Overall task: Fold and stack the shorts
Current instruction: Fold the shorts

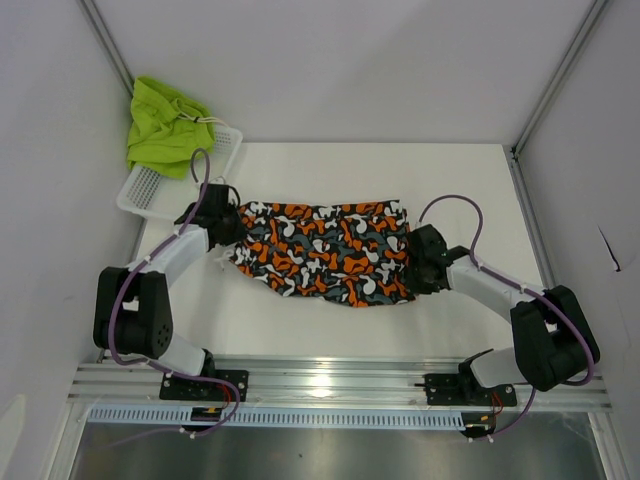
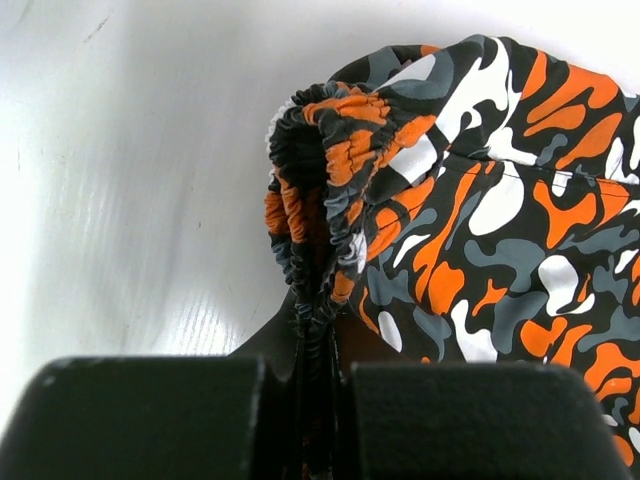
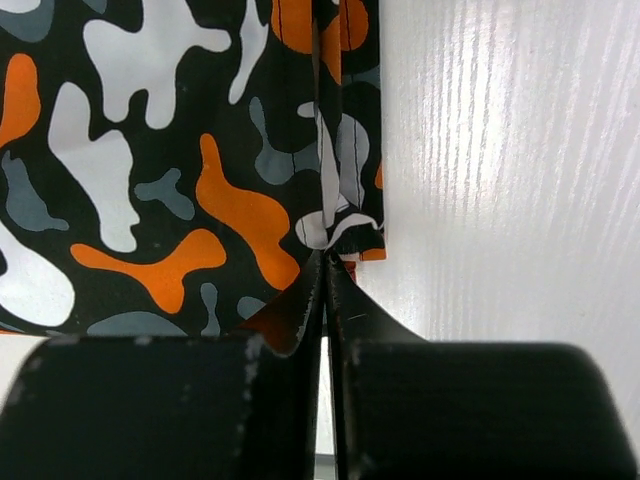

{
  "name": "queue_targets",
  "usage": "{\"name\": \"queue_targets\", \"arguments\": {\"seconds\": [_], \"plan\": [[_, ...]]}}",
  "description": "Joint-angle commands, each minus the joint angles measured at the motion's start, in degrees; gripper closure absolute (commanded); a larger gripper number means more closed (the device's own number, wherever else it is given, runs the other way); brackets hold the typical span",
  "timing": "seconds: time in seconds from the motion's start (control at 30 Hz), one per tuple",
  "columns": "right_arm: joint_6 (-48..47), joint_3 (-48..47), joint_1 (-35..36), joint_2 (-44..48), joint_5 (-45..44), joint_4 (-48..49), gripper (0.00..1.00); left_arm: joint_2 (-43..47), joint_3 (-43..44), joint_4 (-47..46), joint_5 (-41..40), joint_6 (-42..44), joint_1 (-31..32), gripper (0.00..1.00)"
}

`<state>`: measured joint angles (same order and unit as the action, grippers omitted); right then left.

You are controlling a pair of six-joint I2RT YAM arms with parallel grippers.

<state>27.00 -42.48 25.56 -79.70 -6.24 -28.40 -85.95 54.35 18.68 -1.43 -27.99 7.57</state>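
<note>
Camo shorts (image 1: 325, 250): spread flat across the middle of the desk (image 1: 460, 180), long side running left to right; waistband (image 2: 310, 200) at the left end, leg hem (image 3: 350, 120) at the right end.
Left gripper (image 1: 228, 222): at the left end of the pair, fingers pressed together on the gathered elastic waistband, which bunches up just ahead of them.
Right gripper (image 1: 415, 262): at the right end, fingertips closed and pinching the edge of the leg hem.
Room behind: a wide bare strip up to the far edge.
Room right: bare desk from the hem out to the right edge.
Room near: a narrower bare strip before the rail (image 1: 330, 380) along the near edge.
Lime green shorts (image 1: 165, 125): heaped in the basket (image 1: 145, 190) at the far left corner, apart from the printed pair.
</note>
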Motion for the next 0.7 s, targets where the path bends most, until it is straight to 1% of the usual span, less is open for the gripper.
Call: {"name": "queue_targets", "arguments": {"seconds": [0.0, 0.3, 0.53, 0.67], "plan": [[0.4, -0.1, 0.8, 1.6, -1.2, -0.6, 1.00, -0.2, 2.7, -0.4, -1.6, 1.1, 0.3, 1.00], [3.4, 2.0, -0.8, 1.7, -4.7, -1.7, 1.00, -1.3, 4.5, 2.1, -3.9, -0.2, -0.9, 1.00], [3.8, 2.9, -0.9, 2.2, -5.2, -1.7, 1.00, -2.1, 5.0, 2.3, -4.1, -0.4, -1.3, 1.00], [3.4, 1.0, -1.0, 4.2, -5.9, -2.7, 0.93, -2.3, 4.6, 1.7, -3.2, 0.3, -1.3, 1.00]]}}
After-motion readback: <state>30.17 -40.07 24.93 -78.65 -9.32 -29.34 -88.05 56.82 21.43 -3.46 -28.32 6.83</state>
